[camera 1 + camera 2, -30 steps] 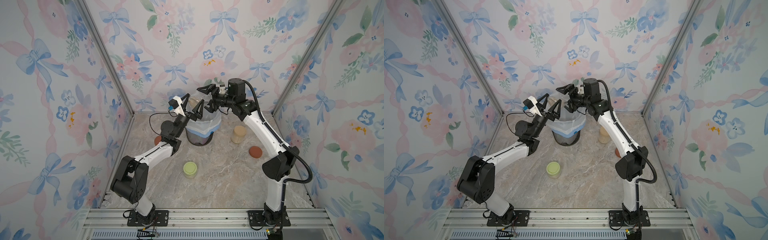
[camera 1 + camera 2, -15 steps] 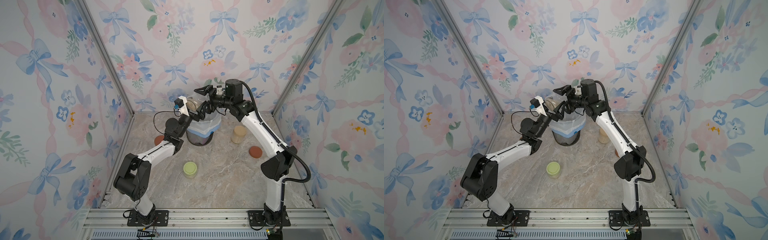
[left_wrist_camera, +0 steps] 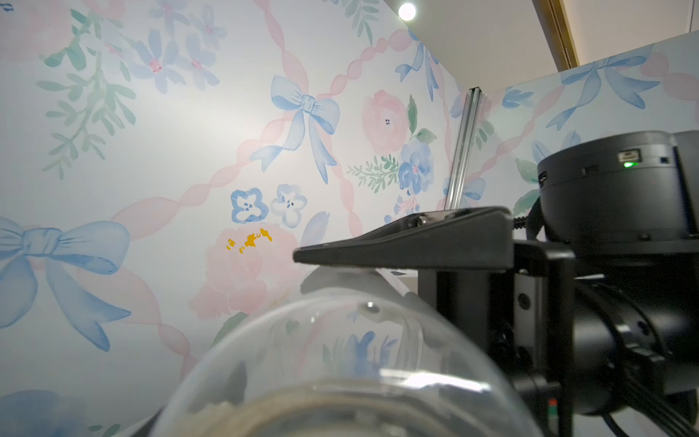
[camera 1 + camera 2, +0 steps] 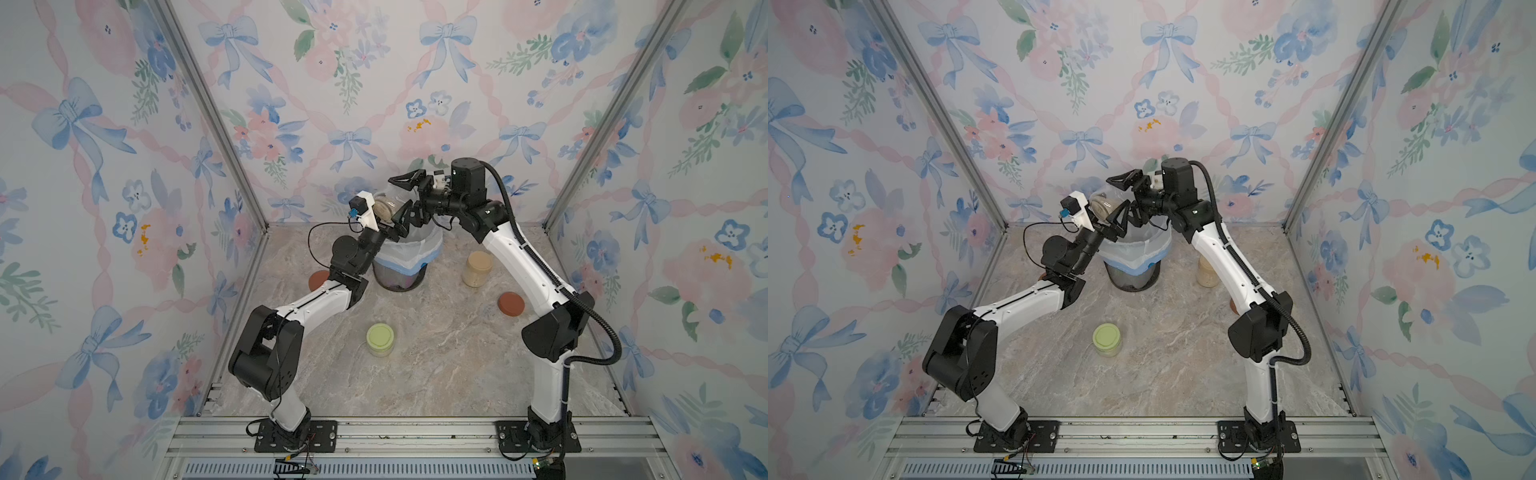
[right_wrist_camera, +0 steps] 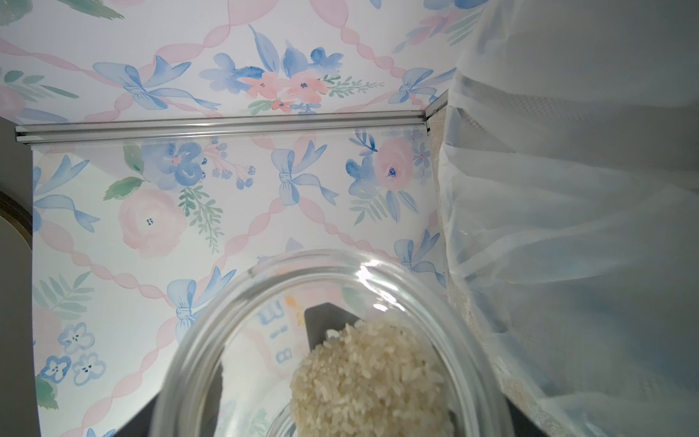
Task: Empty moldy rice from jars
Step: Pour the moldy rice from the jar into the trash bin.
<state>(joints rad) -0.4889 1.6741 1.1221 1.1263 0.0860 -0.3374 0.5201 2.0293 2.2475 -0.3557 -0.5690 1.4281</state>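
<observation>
Moldy rice [image 5: 370,378]: a clump stuck inside the open jar [image 4: 384,210], upper centre in both top views, held sideways above the rim of the lined mesh bin [image 4: 409,253]. My right hand [image 4: 399,199] grasps that jar. My left hand [image 4: 384,220] is at its base, can't tell if it's clamped.

I'd say partway. A rust-red lid [image 4: 511,303] lies right of centre on the surface [image 4: 436,365], and a second lid [image 4: 318,279] lies left of the bin. The beige-lid jar [image 4: 478,266] and green-lid jar [image 4: 379,337] are still capped. No readable labels.

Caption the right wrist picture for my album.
Open glass jar holding a clump of rice beside the white bin liner.
</observation>
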